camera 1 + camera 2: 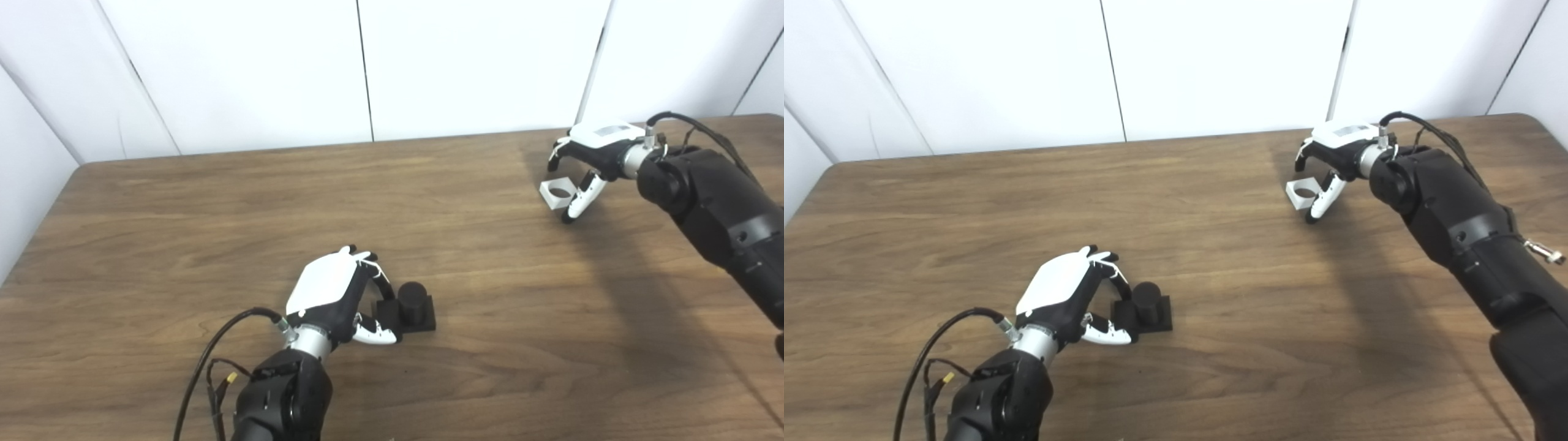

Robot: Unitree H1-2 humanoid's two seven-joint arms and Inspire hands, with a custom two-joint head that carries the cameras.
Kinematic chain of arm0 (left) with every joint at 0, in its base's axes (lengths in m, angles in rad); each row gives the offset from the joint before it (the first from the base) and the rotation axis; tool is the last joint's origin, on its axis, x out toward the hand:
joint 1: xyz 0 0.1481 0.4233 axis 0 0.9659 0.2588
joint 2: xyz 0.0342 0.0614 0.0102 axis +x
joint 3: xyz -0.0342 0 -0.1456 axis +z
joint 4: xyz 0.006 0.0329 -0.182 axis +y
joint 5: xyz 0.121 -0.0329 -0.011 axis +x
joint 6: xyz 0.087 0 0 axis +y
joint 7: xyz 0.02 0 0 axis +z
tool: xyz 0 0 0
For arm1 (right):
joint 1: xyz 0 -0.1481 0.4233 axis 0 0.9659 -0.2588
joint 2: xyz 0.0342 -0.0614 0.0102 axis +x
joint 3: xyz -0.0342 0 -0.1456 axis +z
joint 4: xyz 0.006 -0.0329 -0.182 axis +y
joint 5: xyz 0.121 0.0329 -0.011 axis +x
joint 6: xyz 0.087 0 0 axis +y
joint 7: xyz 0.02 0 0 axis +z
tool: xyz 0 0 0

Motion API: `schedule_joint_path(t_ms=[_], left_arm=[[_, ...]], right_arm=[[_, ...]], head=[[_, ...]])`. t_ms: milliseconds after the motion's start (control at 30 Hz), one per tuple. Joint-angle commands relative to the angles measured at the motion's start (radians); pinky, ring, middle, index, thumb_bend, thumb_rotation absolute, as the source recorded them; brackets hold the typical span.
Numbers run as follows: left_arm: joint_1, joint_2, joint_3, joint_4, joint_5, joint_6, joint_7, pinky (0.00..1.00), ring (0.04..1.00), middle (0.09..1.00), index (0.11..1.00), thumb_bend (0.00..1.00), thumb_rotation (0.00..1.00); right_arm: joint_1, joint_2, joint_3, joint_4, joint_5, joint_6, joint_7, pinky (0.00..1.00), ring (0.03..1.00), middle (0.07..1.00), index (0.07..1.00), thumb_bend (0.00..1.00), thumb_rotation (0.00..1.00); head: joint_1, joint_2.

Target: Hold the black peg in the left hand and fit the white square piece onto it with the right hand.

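The black peg, a short cylinder on a square black base, stands on the wooden table near the front middle. My left hand is just left of it, fingers curved and apart around the base's left edge, thumb low beside it; I see no closed grip. The white square piece, with a round hole, lies at the far right of the table. My right hand hovers over its right side, fingers spread above it and thumb beside it, not closed on it. Both also show in the right eye view: peg, piece.
White wall panels stand behind the table's back edge. The right forearm reaches across the table's right side and casts a long shadow. A black cable loops off the left wrist.
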Motion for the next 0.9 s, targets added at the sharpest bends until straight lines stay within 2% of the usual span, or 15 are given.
schedule_joint_path(t_ms=[0, 333, 867], left_arm=[[-0.003, -0.007, -0.012, -0.009, 0.007, -0.007, -0.007, 1.0, 1.0, 0.908, 0.49, 0.52, 0.06], [-0.006, -0.016, -0.013, -0.01, 0.014, -0.006, -0.005, 1.0, 1.0, 0.907, 0.49, 0.52, 0.06], [-0.008, -0.019, -0.013, -0.012, 0.021, -0.009, -0.013, 1.0, 1.0, 0.909, 0.49, 0.52, 0.06]], right_arm=[[-0.05, -0.009, 0.003, 0.003, -0.01, -0.018, -0.01, 0.95, 1.0, 0.931, 0.73, 0.76, 0.33], [-0.043, -0.012, 0.008, -0.002, -0.016, -0.03, -0.014, 0.95, 1.0, 0.923, 0.683, 0.76, 0.28], [-0.032, -0.019, 0.021, -0.012, -0.019, -0.041, -0.012, 0.97, 1.0, 0.922, 0.659, 0.76, 0.2]], head=[[-0.001, 0.001], [0.005, 0.005], [0.005, 0.004]])
